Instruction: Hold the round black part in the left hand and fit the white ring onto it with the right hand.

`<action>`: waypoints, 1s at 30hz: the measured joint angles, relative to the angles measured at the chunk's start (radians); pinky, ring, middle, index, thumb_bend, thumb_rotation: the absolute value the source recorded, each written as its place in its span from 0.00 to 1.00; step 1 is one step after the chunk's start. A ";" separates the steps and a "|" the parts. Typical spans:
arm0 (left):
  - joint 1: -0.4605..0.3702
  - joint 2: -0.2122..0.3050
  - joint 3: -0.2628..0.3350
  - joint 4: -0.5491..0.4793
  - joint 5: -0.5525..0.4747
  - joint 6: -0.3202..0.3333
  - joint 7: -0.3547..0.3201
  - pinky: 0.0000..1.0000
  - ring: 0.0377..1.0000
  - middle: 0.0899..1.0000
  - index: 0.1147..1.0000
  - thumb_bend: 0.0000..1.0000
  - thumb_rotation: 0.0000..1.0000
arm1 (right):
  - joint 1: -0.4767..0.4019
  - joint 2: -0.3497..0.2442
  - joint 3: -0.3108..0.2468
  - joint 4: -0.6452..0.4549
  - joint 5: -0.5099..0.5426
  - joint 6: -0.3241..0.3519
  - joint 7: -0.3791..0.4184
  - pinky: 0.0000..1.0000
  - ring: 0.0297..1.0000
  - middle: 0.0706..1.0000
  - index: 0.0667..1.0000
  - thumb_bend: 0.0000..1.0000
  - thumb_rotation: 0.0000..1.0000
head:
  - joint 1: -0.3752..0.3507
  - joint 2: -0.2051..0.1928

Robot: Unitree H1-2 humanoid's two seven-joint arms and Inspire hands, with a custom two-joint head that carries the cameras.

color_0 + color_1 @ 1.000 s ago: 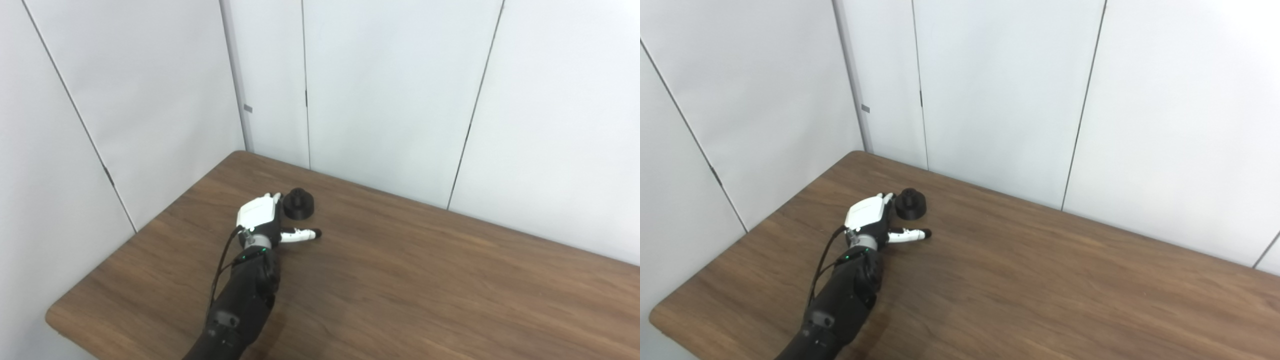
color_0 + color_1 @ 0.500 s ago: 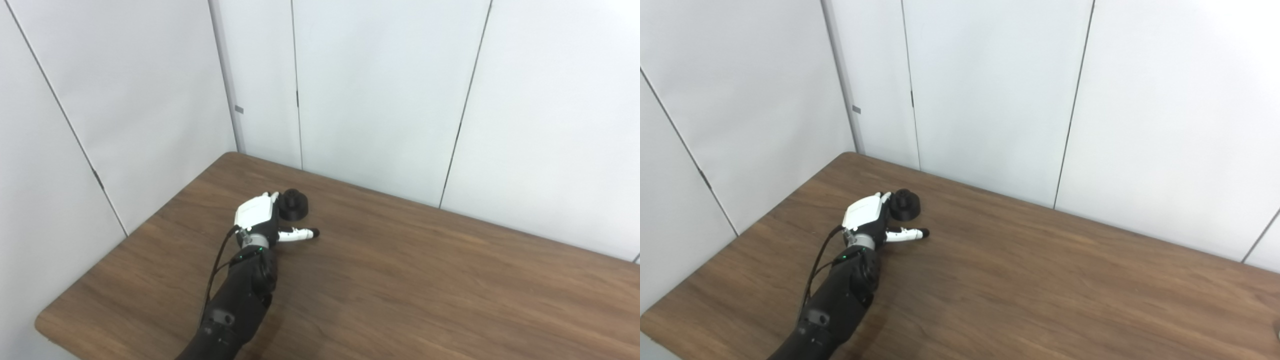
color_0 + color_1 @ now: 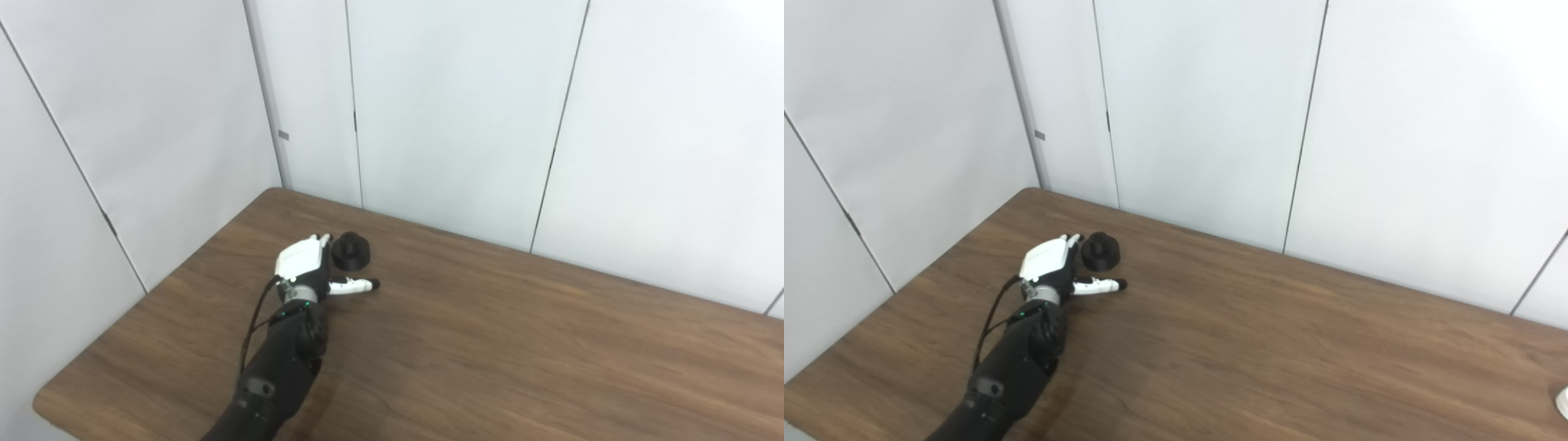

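Camera shifted; left hand [image 3: 303, 267] spread beside black part [image 3: 351, 252]

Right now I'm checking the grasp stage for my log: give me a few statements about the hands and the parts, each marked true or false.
1. The round black part stands on the table. True.
2. The left hand has lifted the black part off the table. False: the open hand lies beside it, thumb stretched out in front of it.
3. The right hand is fitting a ring onto the part. False: no right hand is in view.
4. A small white thing shows at the right eye view's right edge. True.
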 measured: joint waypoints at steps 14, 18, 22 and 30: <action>0.000 0.021 -0.016 0.004 -0.024 0.000 0.019 1.00 1.00 1.00 0.96 1.00 0.57 | 0.007 -0.002 0.004 -0.006 -0.006 0.000 -0.001 0.98 1.00 1.00 0.99 0.66 1.00 | -0.015 0.006; -0.002 0.029 -0.028 0.008 -0.043 0.000 0.020 1.00 0.99 1.00 0.96 1.00 0.57 | 0.011 -0.002 0.004 -0.010 -0.015 0.000 -0.002 0.98 1.00 1.00 0.99 0.66 1.00 | -0.017 0.008; -0.007 0.032 -0.039 0.014 -0.049 0.000 0.021 1.00 0.98 0.99 0.96 1.00 0.58 | 0.013 -0.002 0.004 -0.010 -0.020 -0.003 -0.002 0.97 1.00 1.00 0.98 0.66 1.00 | -0.025 0.008; -0.012 0.032 -0.056 0.027 -0.070 0.000 0.026 1.00 0.99 0.98 0.94 1.00 0.56 | 0.029 -0.002 0.005 -0.020 -0.021 -0.006 -0.002 0.98 1.00 1.00 0.98 0.68 1.00 | -0.040 0.014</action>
